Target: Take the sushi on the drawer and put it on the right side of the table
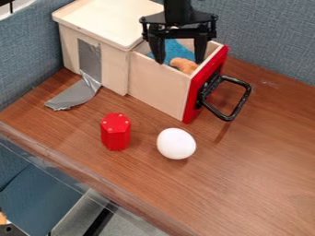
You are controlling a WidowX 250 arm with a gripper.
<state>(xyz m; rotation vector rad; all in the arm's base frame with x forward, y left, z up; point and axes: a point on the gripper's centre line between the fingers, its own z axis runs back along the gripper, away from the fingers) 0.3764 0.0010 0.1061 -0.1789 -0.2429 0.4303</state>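
Camera view: your black gripper [179, 56] hangs from the top edge over the open drawer [157, 87], its fingers [200, 48] apart and pointing down. Between and slightly below the fingertips, as seen from here, you have the sushi [184, 65], lying inside the drawer near its red front. It is a small, rounded piece, orange-tan all over, with a lumpy, curving outline and a lighter sheen along its upper side. The drawer's side wall hides its lower part from you, and you cannot tell whether either fingertip touches it. A bright blue item [176, 49] lies beside and behind it in the drawer.

The drawer has pale wooden walls and a black loop handle [242, 102], and it stands pulled out of a pale wooden cabinet [104, 18]. Grey tape [72, 94] runs down the cabinet's side onto the brown wood-grain desk [258, 170]. Nearer to you on the desk, a red six-sided block [115, 132] stands upright, with a smooth white egg [176, 144] to its right, the two apart.
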